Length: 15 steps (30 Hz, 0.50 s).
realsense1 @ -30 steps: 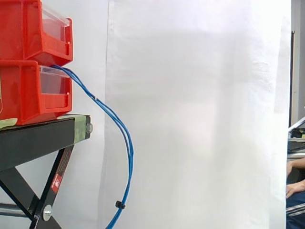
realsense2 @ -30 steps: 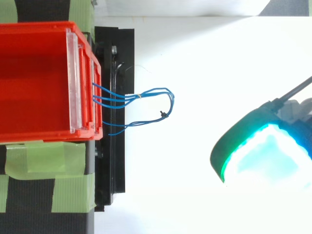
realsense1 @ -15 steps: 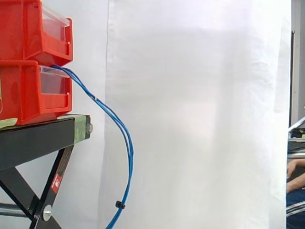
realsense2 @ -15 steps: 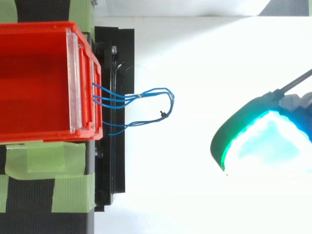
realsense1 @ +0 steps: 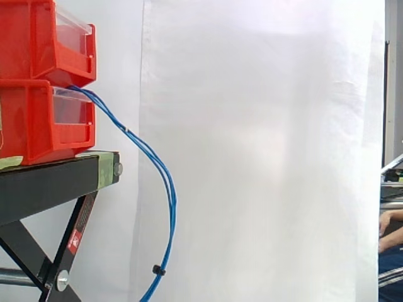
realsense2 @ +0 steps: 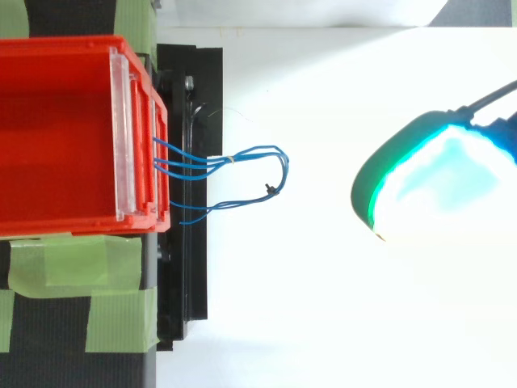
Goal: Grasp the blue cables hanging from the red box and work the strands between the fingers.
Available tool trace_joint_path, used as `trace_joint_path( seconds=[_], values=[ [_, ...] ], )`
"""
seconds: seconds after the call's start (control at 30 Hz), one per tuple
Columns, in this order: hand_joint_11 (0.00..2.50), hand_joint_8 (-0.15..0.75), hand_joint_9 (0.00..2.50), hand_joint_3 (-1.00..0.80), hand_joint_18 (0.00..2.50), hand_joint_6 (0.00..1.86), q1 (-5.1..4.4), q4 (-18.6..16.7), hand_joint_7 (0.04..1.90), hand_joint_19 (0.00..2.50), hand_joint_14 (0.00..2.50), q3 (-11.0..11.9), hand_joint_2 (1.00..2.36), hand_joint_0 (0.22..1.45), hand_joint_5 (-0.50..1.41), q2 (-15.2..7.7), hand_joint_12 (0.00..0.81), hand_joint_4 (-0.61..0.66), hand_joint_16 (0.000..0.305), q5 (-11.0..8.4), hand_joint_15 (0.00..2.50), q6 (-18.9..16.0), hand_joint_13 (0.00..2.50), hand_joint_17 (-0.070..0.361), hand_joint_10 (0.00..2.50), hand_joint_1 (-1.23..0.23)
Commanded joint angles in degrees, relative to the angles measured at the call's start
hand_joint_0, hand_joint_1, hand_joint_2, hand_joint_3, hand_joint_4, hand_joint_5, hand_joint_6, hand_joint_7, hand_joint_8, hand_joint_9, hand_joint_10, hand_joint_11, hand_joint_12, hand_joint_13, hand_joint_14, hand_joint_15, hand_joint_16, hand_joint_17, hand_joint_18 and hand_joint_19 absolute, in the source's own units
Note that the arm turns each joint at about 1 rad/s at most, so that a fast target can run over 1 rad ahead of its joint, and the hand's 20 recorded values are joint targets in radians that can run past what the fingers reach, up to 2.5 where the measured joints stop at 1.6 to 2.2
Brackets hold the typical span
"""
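White curtain (realsense1: pixel 264 151) backs the whole set-up. Two red bins, upper bin (realsense1: pixel 38 38) stacked on lower bin (realsense1: pixel 38 119), sit at the right-hand end of the black stand (realsense1: pixel 44 185). Strips of green tape (realsense2: pixel 73 271) lie on the stand beside them.

Blue cables (realsense1: pixel 171 207): they leave the front of the lower bin and pass over the stand's right edge. From there they hang free in a long loop in front of the curtain, running down past the bottom of the side view. A small black tie (realsense1: pixel 157 270) binds the strands low on the loop. From above, the strands fan out from the bin front and meet at a second small tie.

Hand (realsense2: pixel 428 182): seen from above as a large cyan-green glow near the right edge, well apart from the cables, with bare white ground between. Whether it is open or closed cannot be told from the glow.

Bystander: a person's forearm (realsense1: pixel 391 220) shows at the right edge of the side view, clear of the work.

Progress, as judged: nothing of the task is done. The cables hang untouched. The approach across to the loop, the grasp and the working of the strands are all left.
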<state>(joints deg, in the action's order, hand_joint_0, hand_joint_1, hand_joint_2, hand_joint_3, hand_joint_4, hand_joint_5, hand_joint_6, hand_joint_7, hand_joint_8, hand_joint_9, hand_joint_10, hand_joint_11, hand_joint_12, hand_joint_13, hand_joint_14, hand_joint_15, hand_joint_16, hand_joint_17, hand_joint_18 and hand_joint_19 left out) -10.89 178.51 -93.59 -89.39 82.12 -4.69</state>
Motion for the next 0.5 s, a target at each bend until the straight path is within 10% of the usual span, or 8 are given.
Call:
trace_joint_path(
  seconds=[0.0, 0.47],
  values=[
    [0.14, 0.371, 0.07, -1.00, 0.00, 0.01, 0.69, 0.0, 0.74, 0.09, 0.00, 0.1, 1.00, 0.69, -0.45, 0.0, 0.403, 0.20, 0.080, 0.50, 0.16, -0.8, 0.00, 0.180, 0.00, -0.39],
    [0.15, 0.370, 0.08, -1.00, 0.00, 0.01, 1.92, 0.0, 0.74, 0.08, 0.00, 0.0, 1.00, 0.70, -0.44, 0.3, 0.404, 0.20, 0.080, 3.31, 0.16, -0.6, 0.00, 0.179, 0.00, -0.39]
  ],
)
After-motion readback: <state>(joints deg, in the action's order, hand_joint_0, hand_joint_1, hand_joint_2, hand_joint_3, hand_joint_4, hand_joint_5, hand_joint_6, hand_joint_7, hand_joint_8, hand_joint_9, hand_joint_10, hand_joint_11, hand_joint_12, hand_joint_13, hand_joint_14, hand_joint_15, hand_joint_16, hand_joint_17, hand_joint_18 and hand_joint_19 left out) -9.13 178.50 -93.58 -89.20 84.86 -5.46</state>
